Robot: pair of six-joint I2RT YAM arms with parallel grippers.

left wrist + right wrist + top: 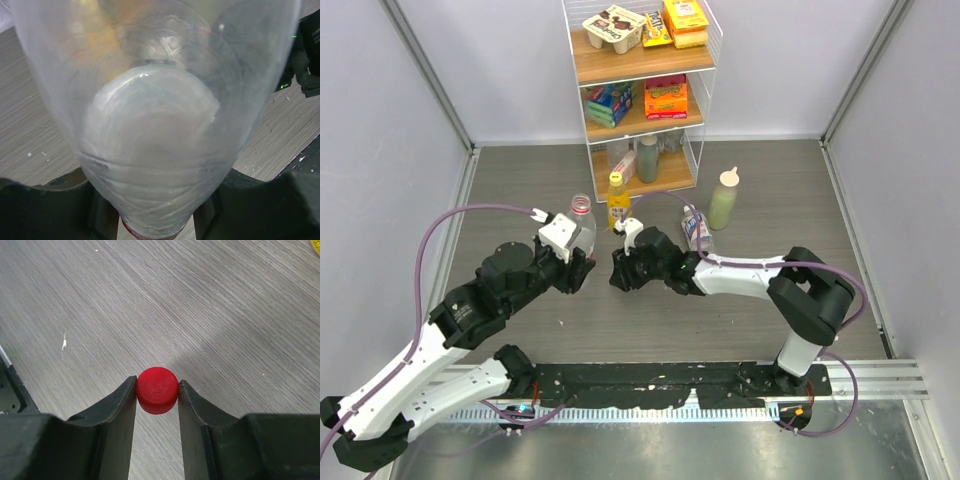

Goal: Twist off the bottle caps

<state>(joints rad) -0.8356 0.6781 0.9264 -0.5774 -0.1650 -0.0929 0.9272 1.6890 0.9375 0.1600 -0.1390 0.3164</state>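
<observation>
Right fingers (117,410) are pinched shut on the red cap (157,390), which is off its bottle and hangs over the surface (200,300). Left fingers (102,220) clamp the clear bottle (582,225) upright, near on the cap's left side.

no print legible; package labels (666,98) on the rack (642,64) too small.

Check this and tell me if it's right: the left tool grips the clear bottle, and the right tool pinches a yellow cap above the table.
Not quite: the cap is red, not yellow. The right wrist view shows the right tool pinching a red cap above the table. The left tool does grip the clear bottle.
</observation>
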